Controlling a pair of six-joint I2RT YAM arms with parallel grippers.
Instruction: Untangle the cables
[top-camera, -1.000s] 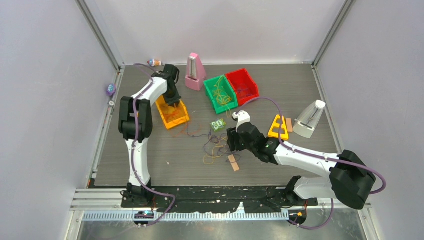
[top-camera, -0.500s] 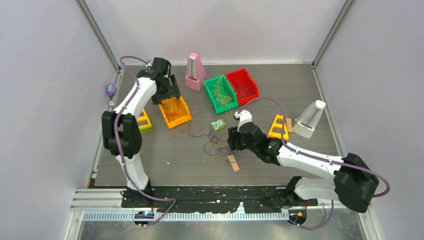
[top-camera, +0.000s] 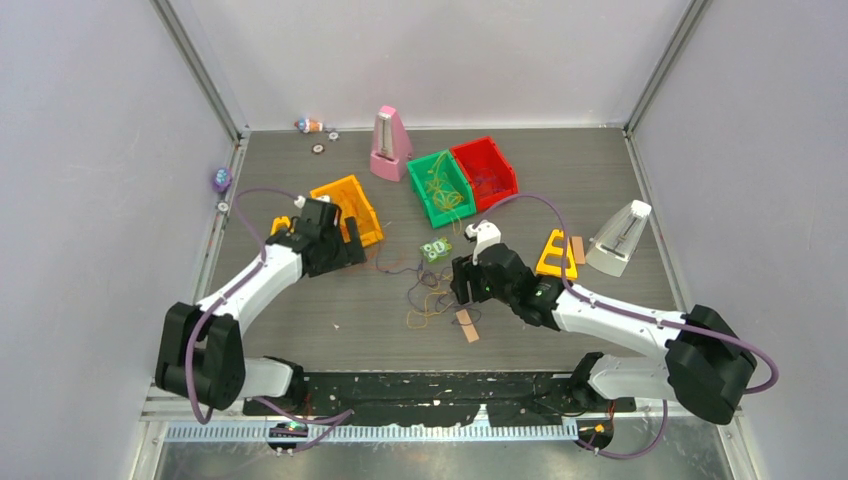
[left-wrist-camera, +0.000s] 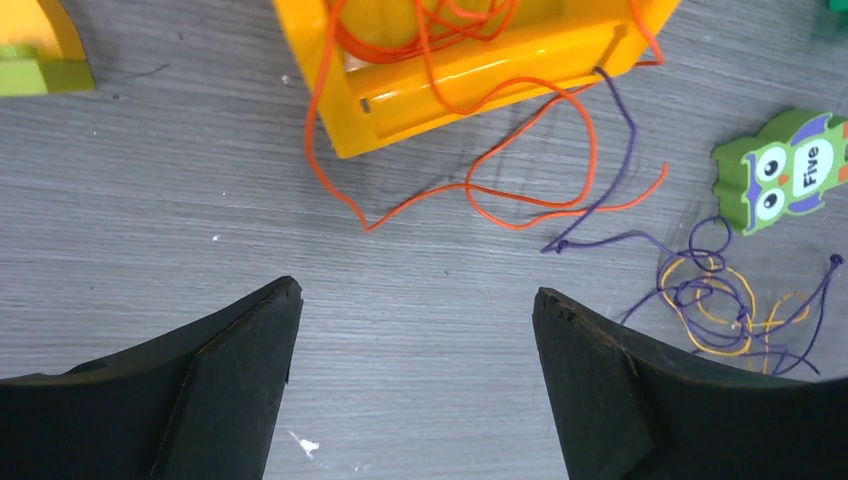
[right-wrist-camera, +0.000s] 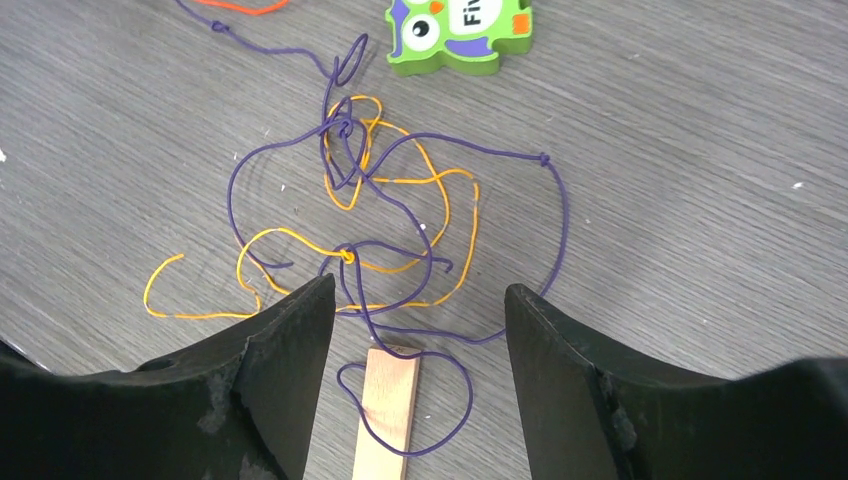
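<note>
A tangle of purple and yellow-orange cables (top-camera: 428, 295) lies mid-table. In the right wrist view a purple cable (right-wrist-camera: 553, 215) loops through a yellow-orange one (right-wrist-camera: 240, 262). My right gripper (right-wrist-camera: 420, 295) hangs open just above the tangle's near edge, its jaws either side of a purple loop, holding nothing. An orange cable (left-wrist-camera: 520, 205) spills from the orange bin (left-wrist-camera: 470, 75) onto the table. My left gripper (left-wrist-camera: 415, 300) is open and empty over bare table, short of that cable. From above, the left gripper (top-camera: 345, 255) is near the orange bin (top-camera: 345, 208) and the right gripper (top-camera: 460, 285) is at the tangle.
A green bin (top-camera: 440, 187) holds yellow-green cables, and a red bin (top-camera: 484, 172) stands beside it. An owl block (top-camera: 435, 250) lies behind the tangle and a wooden stick (right-wrist-camera: 390, 410) under the purple loop. A pink metronome (top-camera: 389, 145), a white metronome (top-camera: 620, 238) and an orange block (top-camera: 556, 254) stand further off.
My left arm has drawn back from over the orange bin toward the table's middle, and its gripper has opened. The right gripper has opened slightly wider in place.
</note>
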